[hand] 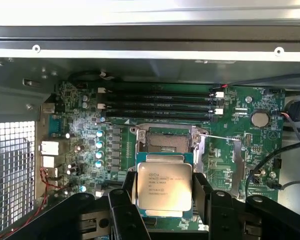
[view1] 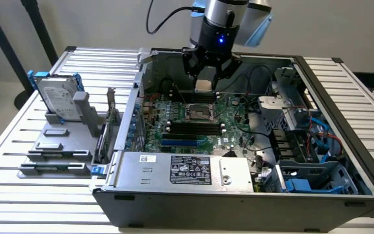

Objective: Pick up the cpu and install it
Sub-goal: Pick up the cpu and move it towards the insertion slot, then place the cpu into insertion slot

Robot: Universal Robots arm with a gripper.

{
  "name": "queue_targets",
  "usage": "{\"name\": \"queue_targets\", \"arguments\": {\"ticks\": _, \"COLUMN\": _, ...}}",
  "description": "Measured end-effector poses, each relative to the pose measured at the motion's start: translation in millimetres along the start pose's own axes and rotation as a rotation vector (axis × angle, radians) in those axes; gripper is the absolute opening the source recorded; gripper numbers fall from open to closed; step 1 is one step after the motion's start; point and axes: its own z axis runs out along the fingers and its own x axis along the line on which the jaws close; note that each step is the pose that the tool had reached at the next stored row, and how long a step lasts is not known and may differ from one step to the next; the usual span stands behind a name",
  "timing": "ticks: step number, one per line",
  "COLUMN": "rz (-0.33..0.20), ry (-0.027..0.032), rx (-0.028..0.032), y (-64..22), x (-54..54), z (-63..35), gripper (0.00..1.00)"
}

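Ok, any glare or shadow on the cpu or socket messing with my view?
Wrist view: soft sheen on the cpu, print not washed out; the socket evenly lit; the case rim blown out bright. Exterior view: no glare on the gripper or socket, the inside dimmer than the table.

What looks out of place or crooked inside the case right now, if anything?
Nothing stands out. The cpu sits square in the hand, its edges parallel to the open socket on the motherboard. The cables lie clear of the socket.
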Motion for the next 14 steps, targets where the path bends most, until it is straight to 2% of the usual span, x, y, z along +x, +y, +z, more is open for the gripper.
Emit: {"name": "queue_targets", "arguments": {"ticks": 14, "rz": 0.000, "ry": 0.0000, "rx": -0.0002, "y": 0.0, "x": 0.0, "z": 0.0, "gripper": 0.55}}
